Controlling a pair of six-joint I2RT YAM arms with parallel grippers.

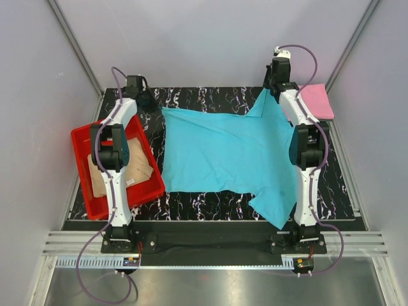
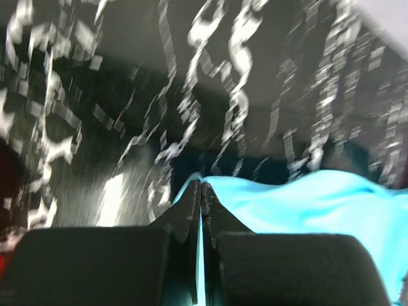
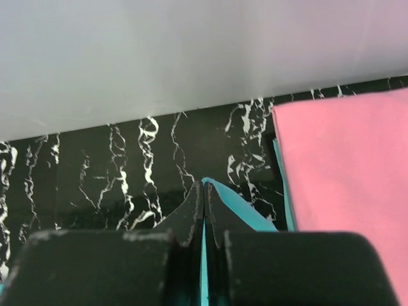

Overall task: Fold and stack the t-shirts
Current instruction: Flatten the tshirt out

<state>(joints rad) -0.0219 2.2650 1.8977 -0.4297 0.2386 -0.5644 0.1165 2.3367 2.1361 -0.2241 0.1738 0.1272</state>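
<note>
The left jaws are shut tight, pinching an edge of the blue shirt [image 1: 223, 153]. The right jaws are shut on its far corner. The shirt lies spread out on the bench [image 1: 210, 205] between the arms. A folded pink shirt [image 1: 317, 102] sits far right. A tan shirt [image 1: 139, 169] lies in the red tray [image 1: 83, 146].

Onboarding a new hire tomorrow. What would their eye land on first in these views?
First, the large turquoise-blue cloth t-shirt spread over the middle of the black marbled table, with its far corners pinched in the shut left tool and right tool. Next, the red plastic tray at the left edge with a tan-beige cloth t-shirt in it, and a folded pink cloth t-shirt at the far right corner.
</note>
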